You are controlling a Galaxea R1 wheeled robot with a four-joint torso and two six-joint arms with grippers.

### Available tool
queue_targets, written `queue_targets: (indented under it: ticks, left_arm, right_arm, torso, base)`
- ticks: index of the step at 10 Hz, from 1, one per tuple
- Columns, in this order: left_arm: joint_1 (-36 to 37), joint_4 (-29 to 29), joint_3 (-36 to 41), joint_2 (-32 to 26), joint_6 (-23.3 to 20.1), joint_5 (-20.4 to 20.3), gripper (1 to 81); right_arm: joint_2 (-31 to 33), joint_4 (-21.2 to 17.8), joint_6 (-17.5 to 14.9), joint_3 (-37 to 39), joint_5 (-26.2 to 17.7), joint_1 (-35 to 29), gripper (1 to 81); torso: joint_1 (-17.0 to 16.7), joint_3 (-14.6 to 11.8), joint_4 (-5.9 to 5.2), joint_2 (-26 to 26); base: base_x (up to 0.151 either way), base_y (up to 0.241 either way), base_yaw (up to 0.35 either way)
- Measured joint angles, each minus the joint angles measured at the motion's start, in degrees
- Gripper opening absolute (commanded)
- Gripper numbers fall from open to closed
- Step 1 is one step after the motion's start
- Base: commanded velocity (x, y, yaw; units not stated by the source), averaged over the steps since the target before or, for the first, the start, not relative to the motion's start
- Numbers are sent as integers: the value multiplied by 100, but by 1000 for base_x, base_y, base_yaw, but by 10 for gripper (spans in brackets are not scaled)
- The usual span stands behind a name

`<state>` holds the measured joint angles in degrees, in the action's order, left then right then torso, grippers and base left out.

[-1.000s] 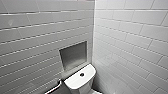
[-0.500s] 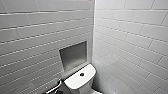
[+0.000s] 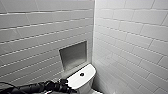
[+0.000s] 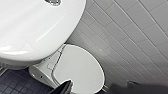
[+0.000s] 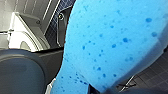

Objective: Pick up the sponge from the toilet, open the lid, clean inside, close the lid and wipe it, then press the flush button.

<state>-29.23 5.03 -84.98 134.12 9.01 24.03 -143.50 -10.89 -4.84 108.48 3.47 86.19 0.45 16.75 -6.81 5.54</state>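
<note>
Right gripper [image 5: 100, 86] fingers: we see them clamped on the sponge [image 5: 112, 42].
Left gripper [image 3: 64, 83]: empty.
Lid [image 4: 77, 67]: closed, beneath it.

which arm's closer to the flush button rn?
Left. The left arm ends at the tank's edge, just beside the flush button. The right arm, holding the sponge, sees the toilet from farther off, low near the floor.

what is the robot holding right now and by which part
The sponge, in the right gripper, apparently gripped at one end; the exact hold is hidden.
</note>
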Motion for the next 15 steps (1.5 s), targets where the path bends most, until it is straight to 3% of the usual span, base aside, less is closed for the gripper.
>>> queue_targets:
  ticks: [2, 3, 8, 15]
  left_arm:
    - [219, 33, -256, 240, 188, 17, 811]
    - [265, 44, -482, 328, 344, 45, 10]
    - [823, 63, -1596, 1218, 724, 364, 10]
    - [1378, 69, -3081, 2197, 937, 802, 10]
  right_arm:
    - [0, -2, 0, 2, -1, 0, 10]
    - [-16, -2, 0, 23, -1, 0, 10]
    - [-207, -2, 2, 213, -1, 0, 10]
    - [-217, -2, 2, 212, -4, -2, 10]
  torso:
    - [0, 0, 0, -2]
    - [0, 0, 0, -2]
    - [2, 4, 0, -5]
    - [6, 13, 0, -7]
  base:
    - [0, 0, 0]
    - [0, 0, 0]
    - [0, 0, 0]
    - [0, 0, 0]
